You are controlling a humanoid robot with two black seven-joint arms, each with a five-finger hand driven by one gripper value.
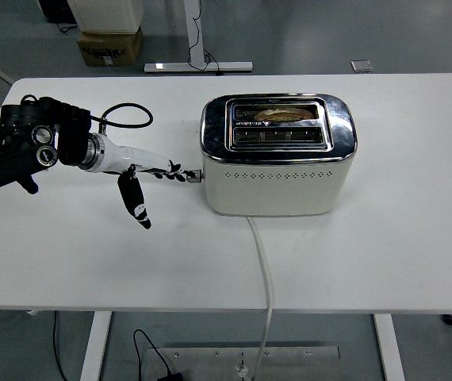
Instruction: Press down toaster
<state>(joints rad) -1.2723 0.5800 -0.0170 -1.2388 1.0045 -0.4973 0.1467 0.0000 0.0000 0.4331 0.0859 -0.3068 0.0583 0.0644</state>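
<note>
Left hand (pixel 151 178) fingers (pixel 170 171) extended, gripping nothing, tips at toaster (pixel 277 155) lever (pixel 195 178) on its left end. Thumb hangs down, clear of it.

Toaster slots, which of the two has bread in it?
The far slot, toward the table's back edge, holds a browned slice of bread. The near slot of the toaster looks empty.

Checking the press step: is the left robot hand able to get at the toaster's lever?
Probably yes. The left robot hand already has its fingertips at the lever on the toaster left end, and nothing lies between them.
</note>
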